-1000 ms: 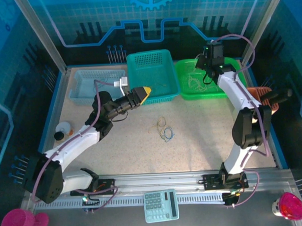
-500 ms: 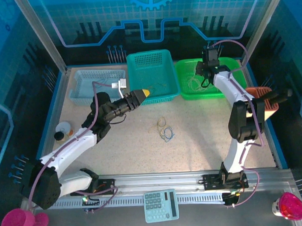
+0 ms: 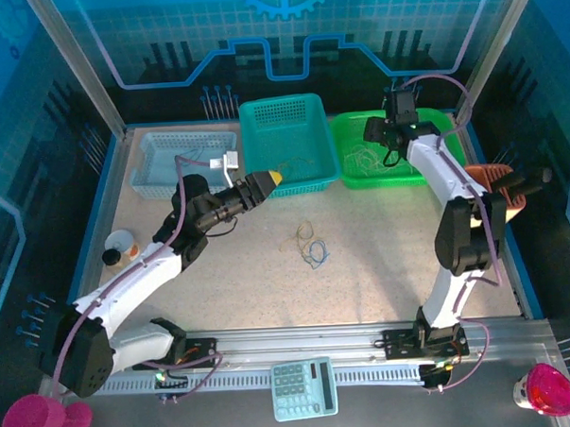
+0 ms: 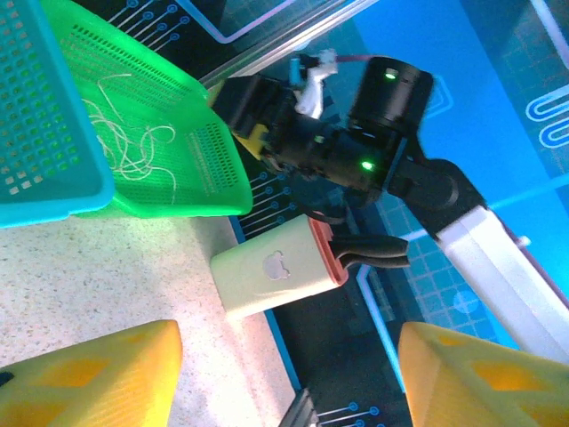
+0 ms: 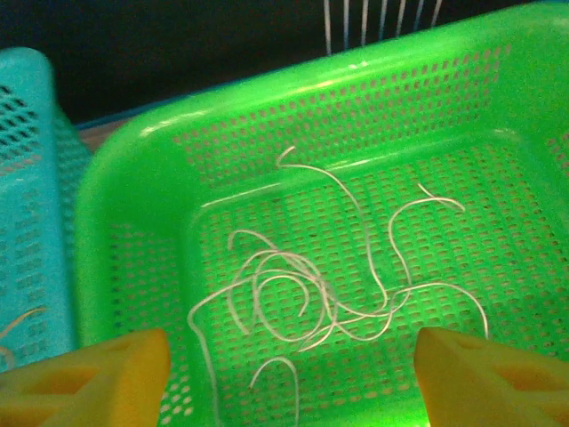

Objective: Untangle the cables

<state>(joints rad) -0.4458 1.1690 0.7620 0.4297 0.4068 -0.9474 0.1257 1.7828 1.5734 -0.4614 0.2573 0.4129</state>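
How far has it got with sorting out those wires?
Not done yet: several white cables lie loose in the green basket. In hand: nothing; the right claw hangs open above that basket, and the left claw is open near the teal basket. Left: a small knot of cables on the table, seemingly tangled.

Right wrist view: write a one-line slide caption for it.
Open right gripper hovers above white cables lying in the green basket, beside a teal basket.
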